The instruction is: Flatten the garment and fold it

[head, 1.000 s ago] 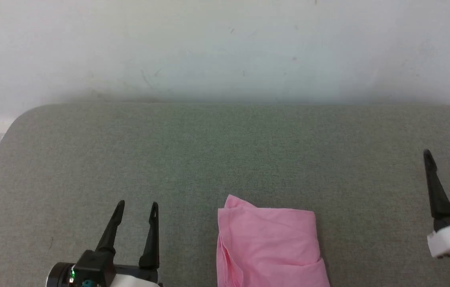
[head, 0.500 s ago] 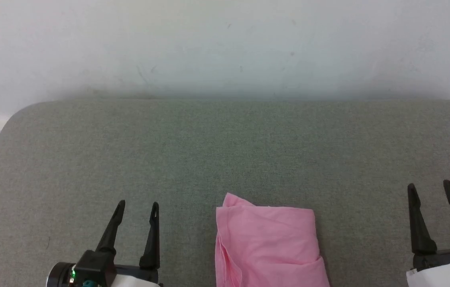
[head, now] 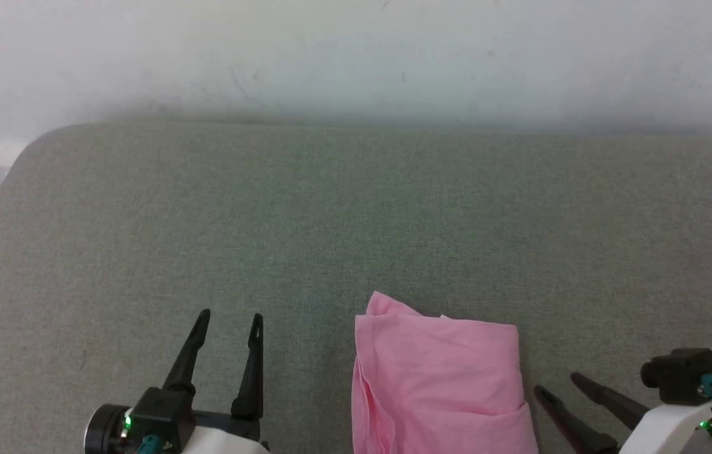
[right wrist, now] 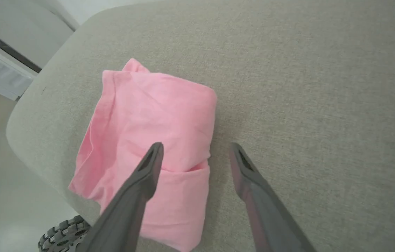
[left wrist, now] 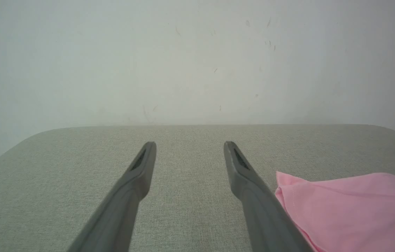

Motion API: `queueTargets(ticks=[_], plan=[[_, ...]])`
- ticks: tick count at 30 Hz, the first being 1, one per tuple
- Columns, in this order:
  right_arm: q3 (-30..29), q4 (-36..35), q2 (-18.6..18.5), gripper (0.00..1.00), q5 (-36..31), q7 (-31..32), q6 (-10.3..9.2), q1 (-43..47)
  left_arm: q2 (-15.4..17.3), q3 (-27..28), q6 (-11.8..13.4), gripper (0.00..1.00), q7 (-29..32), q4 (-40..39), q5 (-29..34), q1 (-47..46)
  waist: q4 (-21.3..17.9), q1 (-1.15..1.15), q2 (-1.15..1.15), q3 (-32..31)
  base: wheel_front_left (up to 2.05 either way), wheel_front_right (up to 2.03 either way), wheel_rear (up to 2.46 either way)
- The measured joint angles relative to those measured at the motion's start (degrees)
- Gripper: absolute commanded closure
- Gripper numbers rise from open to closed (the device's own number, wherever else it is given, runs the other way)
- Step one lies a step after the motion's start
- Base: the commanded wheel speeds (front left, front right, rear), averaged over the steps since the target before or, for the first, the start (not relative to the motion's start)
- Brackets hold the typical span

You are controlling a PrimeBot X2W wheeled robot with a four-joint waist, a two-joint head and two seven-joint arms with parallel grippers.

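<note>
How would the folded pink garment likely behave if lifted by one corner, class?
Probably floppy: the garment shows soft creases and loose layered edges, so it would likely droop and unfold. It looks thin, so it is likely light. Pushed, it may bunch rather than slide on the textured grey surface.

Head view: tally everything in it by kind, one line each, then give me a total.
Grippers: 2, the left gripper and the right gripper, both open and empty.
Garment: 1, the pink garment, lying folded between them.
Table: 1, the grey padded table under it all.
Total: 4.
</note>
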Motion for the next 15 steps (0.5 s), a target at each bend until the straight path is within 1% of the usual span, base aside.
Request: queueTargets(ticks=[2, 4, 7, 11, 15], plan=[[0.8, -0.1, -1.0, 0.0, 2.2, 4.0, 0.0, -0.8, 0.0, -0.3, 0.0, 0.0, 0.0, 0.2, 0.0, -0.8, 0.4, 0.0, 0.0, 1.0, 0.0, 0.0, 0.0], [1.6, 0.5, -1.4, 0.0, 3.4, 6.5, 0.0, -2.2, 0.0, -0.7, 0.0, 0.0, 0.0, 0.5, 0.1, -1.6, 0.9, 0.0, 0.0, 1.9, 0.0, 0.0, 0.0], [2.6, 3.6, -1.3, 0.0, 4.2, 9.7, 0.0, -4.6, 0.0, -1.3, 0.0, 0.0, 0.0, 1.1, 0.2, -2.5, 1.9, 0.01, 0.0, 3.0, 0.0, 0.0, 0.0], [4.2, 8.0, -0.6, 0.0, 4.3, 11.9, 0.0, -7.1, 0.0, -1.8, 0.0, 0.0, 0.0, 1.6, 0.2, -3.9, 3.5, 0.0, 0.0, 4.2, 0.0, 0.0, 0.0], [6.0, 12.1, 0.5, 0.0, 4.5, 12.0, 0.0, -9.3, -0.1, -1.9, -0.1, 0.0, 0.0, 2.1, 0.3, -4.6, 5.1, 0.01, 0.0, 5.2, 0.0, 0.0, 0.0]])
